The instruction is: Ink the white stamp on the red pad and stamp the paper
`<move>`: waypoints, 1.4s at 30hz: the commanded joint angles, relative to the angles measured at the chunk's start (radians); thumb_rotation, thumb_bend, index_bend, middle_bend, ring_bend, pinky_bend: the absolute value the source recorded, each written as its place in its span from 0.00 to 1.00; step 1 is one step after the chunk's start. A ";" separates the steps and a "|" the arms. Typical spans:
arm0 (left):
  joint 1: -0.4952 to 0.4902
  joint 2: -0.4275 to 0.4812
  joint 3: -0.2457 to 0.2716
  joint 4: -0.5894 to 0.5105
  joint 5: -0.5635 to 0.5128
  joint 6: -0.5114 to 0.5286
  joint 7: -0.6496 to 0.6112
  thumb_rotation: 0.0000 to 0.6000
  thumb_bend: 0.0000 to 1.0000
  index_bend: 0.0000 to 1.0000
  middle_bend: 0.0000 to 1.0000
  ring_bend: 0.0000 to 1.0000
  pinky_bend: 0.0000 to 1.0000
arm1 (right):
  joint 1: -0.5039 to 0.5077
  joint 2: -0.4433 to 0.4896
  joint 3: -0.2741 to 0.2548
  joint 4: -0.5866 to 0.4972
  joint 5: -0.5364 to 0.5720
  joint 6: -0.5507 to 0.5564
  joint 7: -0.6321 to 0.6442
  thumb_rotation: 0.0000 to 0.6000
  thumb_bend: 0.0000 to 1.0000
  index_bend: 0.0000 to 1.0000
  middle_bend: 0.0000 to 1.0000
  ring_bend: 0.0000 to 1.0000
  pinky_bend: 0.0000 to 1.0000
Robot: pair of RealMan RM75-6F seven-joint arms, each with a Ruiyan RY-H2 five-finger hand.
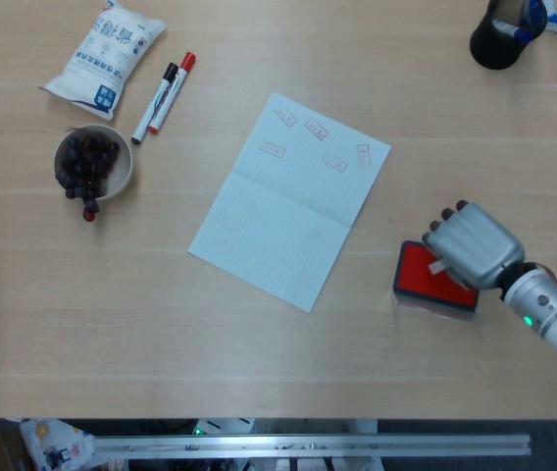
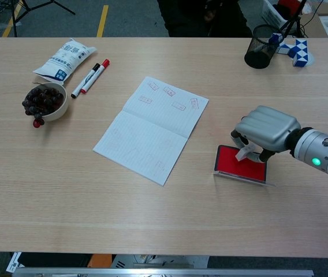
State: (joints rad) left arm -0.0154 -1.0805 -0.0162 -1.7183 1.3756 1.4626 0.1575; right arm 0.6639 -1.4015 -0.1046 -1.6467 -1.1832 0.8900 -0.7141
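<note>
Right hand is seen palm-down over the red pad, fingers curled around the white stamp, which is held with its lower end down on the pad's red surface; only a small white part of the stamp is visible beneath the fingers in the chest view. Pad is placed on the table toward the right side, well apart from the paper. Paper is laid at a slant near the table's middle, creased across, with several faint red stamp marks noted along its far end. Further left, a bowl of dark fruit is found, two markers beside it, and a white packet beyond those. A black mesh cup is set at the far right corner. Left hand is not seen in either view.
</note>
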 commanded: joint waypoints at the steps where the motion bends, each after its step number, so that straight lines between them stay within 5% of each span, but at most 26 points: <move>1: 0.001 0.002 0.000 -0.002 0.002 0.002 -0.002 1.00 0.17 0.18 0.14 0.18 0.10 | -0.001 0.030 0.022 -0.037 0.006 0.008 0.041 1.00 0.44 0.72 0.52 0.39 0.40; 10: 0.008 0.010 0.004 -0.022 0.016 0.015 -0.002 1.00 0.17 0.18 0.14 0.18 0.10 | 0.056 0.075 0.132 -0.073 0.086 0.002 0.076 1.00 0.44 0.72 0.52 0.39 0.40; 21: 0.017 0.029 0.015 -0.042 0.038 0.025 -0.012 1.00 0.17 0.18 0.14 0.18 0.10 | 0.177 -0.046 0.211 0.031 0.285 -0.029 -0.021 1.00 0.44 0.72 0.52 0.39 0.40; 42: 0.028 0.038 0.022 -0.044 0.037 0.026 -0.019 1.00 0.17 0.18 0.14 0.18 0.10 | 0.329 -0.263 0.212 0.222 0.459 -0.036 -0.120 1.00 0.44 0.72 0.52 0.39 0.40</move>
State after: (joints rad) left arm 0.0123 -1.0426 0.0056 -1.7629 1.4133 1.4890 0.1386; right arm 0.9817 -1.6482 0.1117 -1.4411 -0.7377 0.8570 -0.8247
